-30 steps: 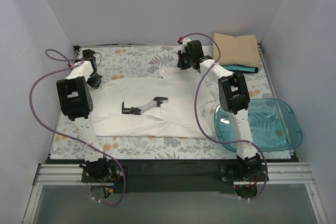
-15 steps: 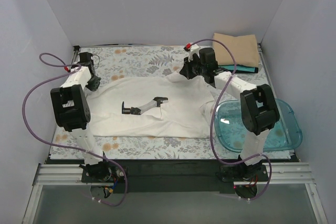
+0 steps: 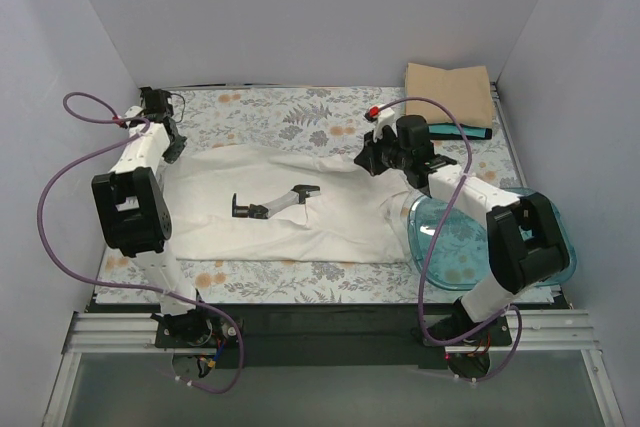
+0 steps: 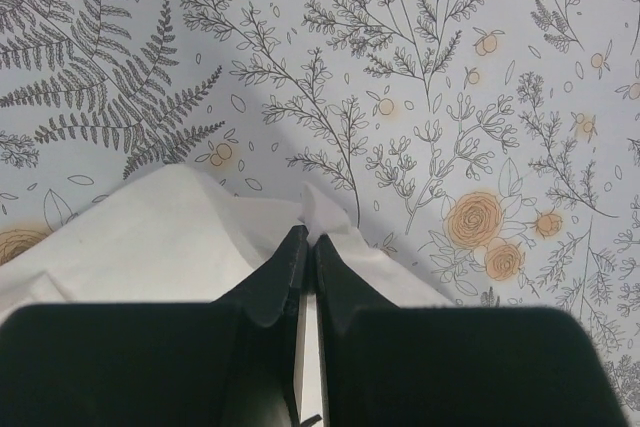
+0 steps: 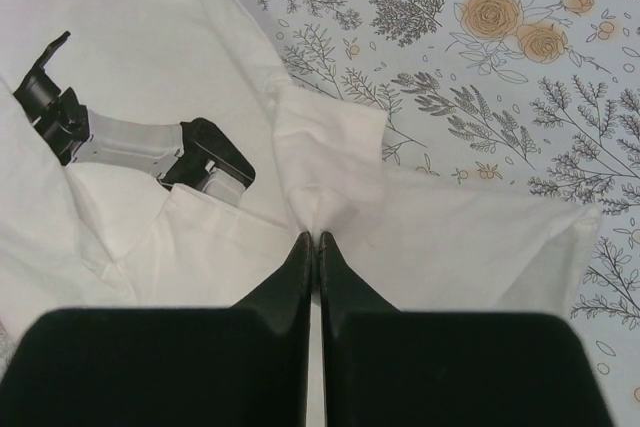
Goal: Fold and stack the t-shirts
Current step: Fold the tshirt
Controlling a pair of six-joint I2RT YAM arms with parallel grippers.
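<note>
The counter [image 3: 290, 119], draped in a floral-patterned cover [image 3: 250, 112], carries a spread off-white cloth t-shirt [image 3: 300, 229], a clear blue plastic tub [image 3: 465, 257] near right, and folded tan-over-teal shirts [image 3: 450, 92] far right

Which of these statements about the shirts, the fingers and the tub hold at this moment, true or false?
1. The left fingers and right fingers are each pinched shut on the off-white t-shirt. True.
2. The off-white t-shirt is folded into a neat rectangle. False: it lies spread out across the floral table cover.
3. The blue tub holds a folded shirt. False: nothing shows in it but the cover's pattern through its bottom.
4. A tan folded t-shirt tops the pile in the far right corner, with a teal one under it. True.
5. A black-and-grey robot arm is printed on the off-white t-shirt. True.
</note>
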